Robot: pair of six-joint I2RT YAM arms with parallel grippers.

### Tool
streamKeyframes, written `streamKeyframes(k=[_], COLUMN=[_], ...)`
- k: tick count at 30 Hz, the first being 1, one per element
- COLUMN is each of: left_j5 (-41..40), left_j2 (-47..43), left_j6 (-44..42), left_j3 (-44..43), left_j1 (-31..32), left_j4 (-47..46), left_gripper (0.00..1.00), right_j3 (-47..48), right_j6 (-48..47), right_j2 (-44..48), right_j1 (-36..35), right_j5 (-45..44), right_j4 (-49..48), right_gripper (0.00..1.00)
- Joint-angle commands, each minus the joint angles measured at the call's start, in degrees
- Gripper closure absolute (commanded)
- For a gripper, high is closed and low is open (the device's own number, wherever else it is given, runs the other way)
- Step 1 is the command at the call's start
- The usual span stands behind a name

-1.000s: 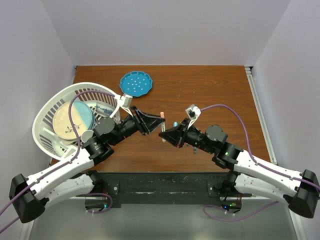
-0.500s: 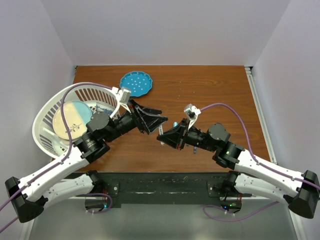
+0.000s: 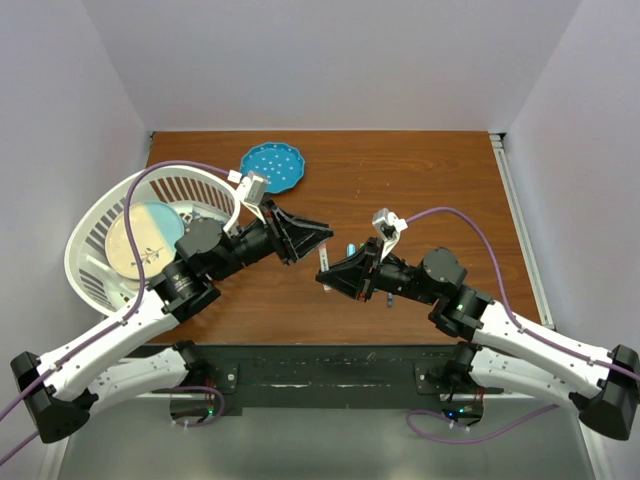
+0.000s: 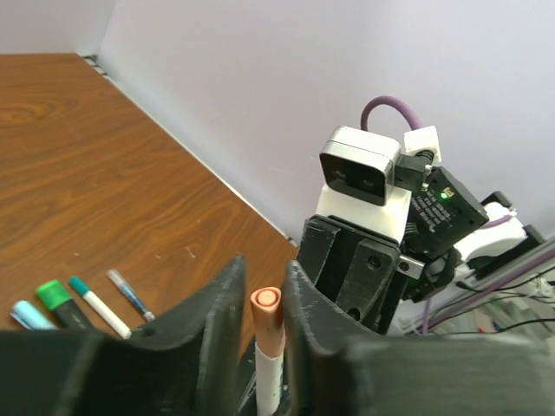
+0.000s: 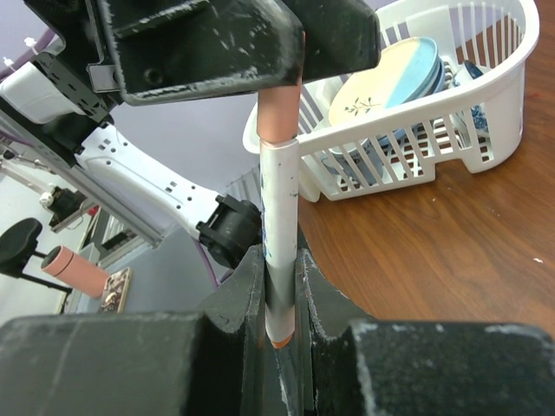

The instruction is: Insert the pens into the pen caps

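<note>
You are raising both grippers. The gap between them is growing slightly; the pink cap (image 5: 279, 108) is already on the white pen (image 5: 279, 208).

White pen (image 5: 281, 217) in right pincer (image 5: 279, 262)

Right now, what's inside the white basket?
A cream-and-blue plate is in the white basket, with blue dishware beside it. The left arm and its purple cable cover the near part; anything under them is hidden.
</note>
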State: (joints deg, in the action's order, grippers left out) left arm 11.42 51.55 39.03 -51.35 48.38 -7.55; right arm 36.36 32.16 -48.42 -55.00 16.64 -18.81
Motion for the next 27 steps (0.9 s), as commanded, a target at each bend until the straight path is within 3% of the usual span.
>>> streamKeyframes(k=[1, 4, 8, 16, 22, 27], left_j5=[3.86, 7.99, 14.75, 16.79, 13.2, 11.08], left_j2=[0.39, 0.65, 0.05, -4.62, -5.93, -3.57], left_j6=[1.31, 4.37, 11.06, 16.68, 18.27, 14.68], left_j3=[-0.33, 2.03, 7.48, 18.38, 23.74, 22.61], left_j1=[-0.39, -0.3, 0.13, 1.1, 3.56, 6.37], left_j4=[-3.08, -6.24, -10.28, -13.97, -14.68, -9.59], left_gripper=[0.82, 1.0, 1.0, 1.0, 1.0, 1.0], right_j3=[2.05, 2.92, 4.07, 13.63, 18.64, 24.1], right_j6=[0.44, 0.36, 0.8, -4.12, -6.57, -10.27], right_j2=[1.05, 1.14, 2.28, 0.18, -3.16, -5.97], right_j1=[0.07, 0.07, 0.07, 0.07, 0.07, 0.07], right_j5=[1.2, 1.11, -3.8, -7.86, -10.49, -11.72], right_j4=[-1.58, -1.93, -4.56, -3.87, -2.91, 2.7], right_gripper=[1.0, 1.0, 1.0, 1.0, 1.0, 1.0])
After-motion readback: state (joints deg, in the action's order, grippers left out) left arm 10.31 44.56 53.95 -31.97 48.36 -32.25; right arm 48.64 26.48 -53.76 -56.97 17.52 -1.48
